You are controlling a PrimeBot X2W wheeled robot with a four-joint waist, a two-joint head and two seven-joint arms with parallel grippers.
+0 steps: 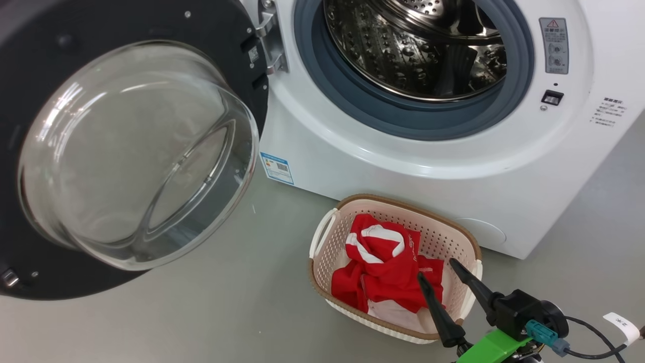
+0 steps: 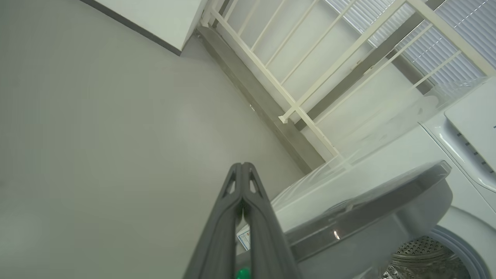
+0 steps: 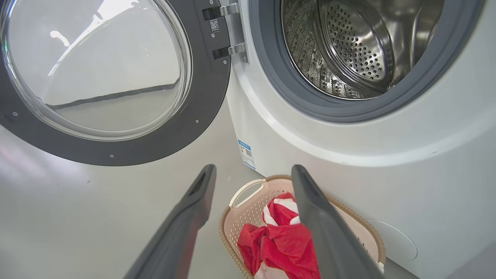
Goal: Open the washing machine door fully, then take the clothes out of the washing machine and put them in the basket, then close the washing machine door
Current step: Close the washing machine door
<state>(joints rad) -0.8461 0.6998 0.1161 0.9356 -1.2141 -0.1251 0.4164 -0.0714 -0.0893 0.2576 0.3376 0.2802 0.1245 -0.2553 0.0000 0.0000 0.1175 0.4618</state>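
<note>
The washing machine door (image 1: 126,151) (image 3: 112,77) stands swung wide open to the left, its glass bowl bulging out. The white washing machine (image 1: 393,156) (image 3: 387,147) shows a bare steel drum (image 1: 418,45) (image 3: 348,42). Red clothes with white trim (image 1: 385,267) (image 3: 279,244) lie in the cream basket (image 1: 327,237) (image 3: 240,193) on the floor in front of it. My right gripper (image 1: 434,269) (image 3: 254,170) hovers open just above the basket's near right side, nothing between its fingers. My left gripper (image 2: 242,166) is shut and empty, beside the door's edge (image 2: 368,209).
Grey floor (image 1: 201,312) spreads left of and in front of the basket. A white railing (image 2: 310,58) and a wall stand beyond the machine in the left wrist view. A cable with a white tag (image 1: 622,322) trails off my right wrist.
</note>
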